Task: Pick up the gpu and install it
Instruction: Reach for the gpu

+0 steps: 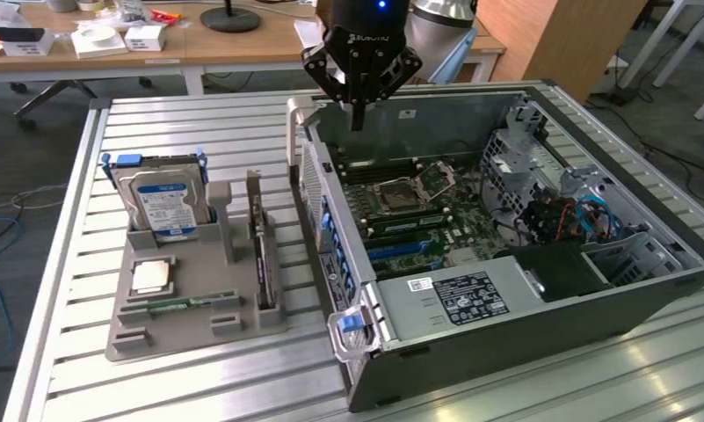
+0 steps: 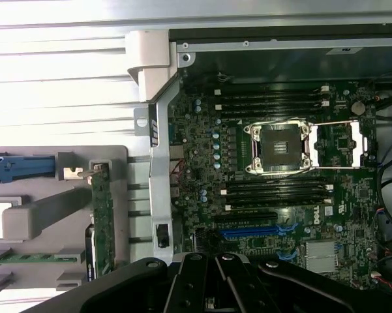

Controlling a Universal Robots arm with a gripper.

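Note:
The gpu [image 1: 261, 257] stands on edge in a slot of the grey parts holder [image 1: 199, 330], on the exterior view's left of the open computer case [image 1: 540, 325]. In the wrist view the gpu [image 2: 103, 222] shows as a thin green-edged strip beside the case wall. My gripper [image 1: 358, 119] hangs above the far left corner of the case, over the motherboard [image 1: 428, 211], fingers shut with nothing between them. It is well away from the gpu. In the wrist view my gripper [image 2: 216, 274] is above the blue expansion slot [image 2: 248, 231].
A silver hard drive [image 1: 164, 204] with a blue-white label stands at the holder's far end. A processor chip [image 1: 152, 277] and a green RAM stick [image 1: 187, 303] lie in it too. The open CPU socket [image 2: 280, 147] sits mid-board. Cables and a drive cage [image 1: 562, 211] fill the case's right.

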